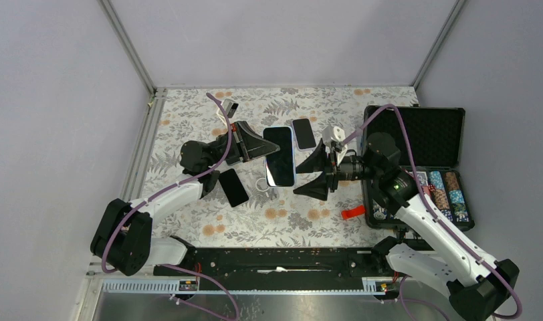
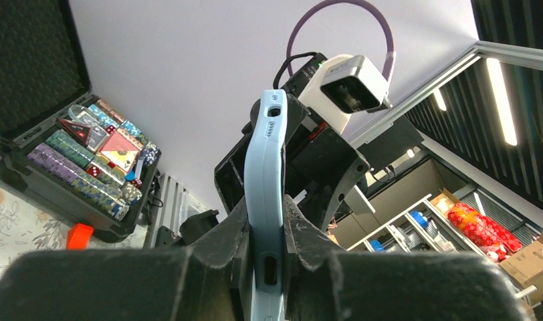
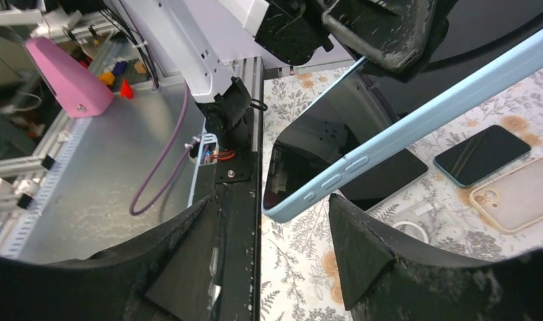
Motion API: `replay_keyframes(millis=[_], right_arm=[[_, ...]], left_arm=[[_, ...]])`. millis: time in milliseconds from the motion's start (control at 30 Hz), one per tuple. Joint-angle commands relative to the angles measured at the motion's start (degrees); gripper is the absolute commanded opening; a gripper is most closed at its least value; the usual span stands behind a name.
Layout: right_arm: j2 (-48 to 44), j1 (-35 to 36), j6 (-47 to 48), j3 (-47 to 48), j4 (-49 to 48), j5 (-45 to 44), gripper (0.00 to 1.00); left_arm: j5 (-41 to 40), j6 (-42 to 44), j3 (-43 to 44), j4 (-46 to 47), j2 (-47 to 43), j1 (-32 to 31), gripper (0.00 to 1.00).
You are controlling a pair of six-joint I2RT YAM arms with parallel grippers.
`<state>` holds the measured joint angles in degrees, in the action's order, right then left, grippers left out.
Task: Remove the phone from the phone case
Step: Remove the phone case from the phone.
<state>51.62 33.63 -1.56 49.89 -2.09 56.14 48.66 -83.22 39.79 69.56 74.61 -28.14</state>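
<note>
Left claw (image 2: 266,224) pinches phone case (image 2: 265,154); right claw (image 3: 272,214) gapes.

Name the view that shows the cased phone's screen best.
Top external: the phone faces that camera, nearly the whole screen visible. Left wrist shows only the case edge-on; right wrist shows its buttoned side and a slice of screen.

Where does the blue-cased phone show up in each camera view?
Top external: phone at picture centre, dark screen facing the camera.
Left wrist: phone at centre, edge-on and upright.
Right wrist: phone slanting from lower centre to upper right.
Shared landmark: floral tablecloth.
</note>
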Motion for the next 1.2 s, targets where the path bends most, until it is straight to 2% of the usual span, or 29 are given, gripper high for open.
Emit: replay_keyframes(millis=[0, 133, 300, 533, 633, 767, 867, 933, 1100, 1167], right_arm=[[3.1, 0.0, -9.6, 2.0, -8.4, 0.2, 0.68], [5.2, 0.0, -8.5, 3.0, -6.0, -0.7, 0.64], [6.0, 0.0, -7.2, 3.1, -5.7, 5.0, 0.42], [7.3, 0.0, -2.6, 5.1, 0.8, 6.2, 0.26], [7.6, 0.0, -1.6, 5.3, 1.6, 6.2, 0.26], [6.9, 0.0, 0.0, 4.6, 1.6, 5.8, 0.42], [6.9, 0.0, 0.9, 5.1, 4.1, 6.2, 0.43], [7.2, 0.0, 1.0, 5.4, 4.5, 6.1, 0.40], [8.0, 0.0, -0.3, 5.6, 3.1, 5.4, 0.21], [8.4, 0.0, -1.3, 5.4, 2.6, 5.0, 0.19]], left_arm=[[-2.5, 2.6, 3.4, 1.9, -2.6, -0.1, 0.00], [-2.6, 2.4, 3.6, 1.9, -2.8, -0.1, 0.00], [-2.4, 2.8, 3.6, 1.0, -3.5, -0.1, 0.00], [-2.4, 3.4, 3.5, 0.4, -3.6, -0.1, 0.00], [-2.4, 3.2, 3.7, 0.5, -3.4, -0.1, 0.00], [-2.4, 3.2, 3.8, 0.5, -3.2, -0.1, 0.00], [-2.3, 3.3, 4.0, 0.4, -3.1, -0.1, 0.00], [-2.3, 3.3, 3.9, 0.4, -3.0, -0.1, 0.00], [-2.2, 3.0, 3.6, 1.1, -3.0, -0.1, 0.00], [-2.2, 2.9, 3.6, 1.4, -3.0, -0.1, 0.00]])
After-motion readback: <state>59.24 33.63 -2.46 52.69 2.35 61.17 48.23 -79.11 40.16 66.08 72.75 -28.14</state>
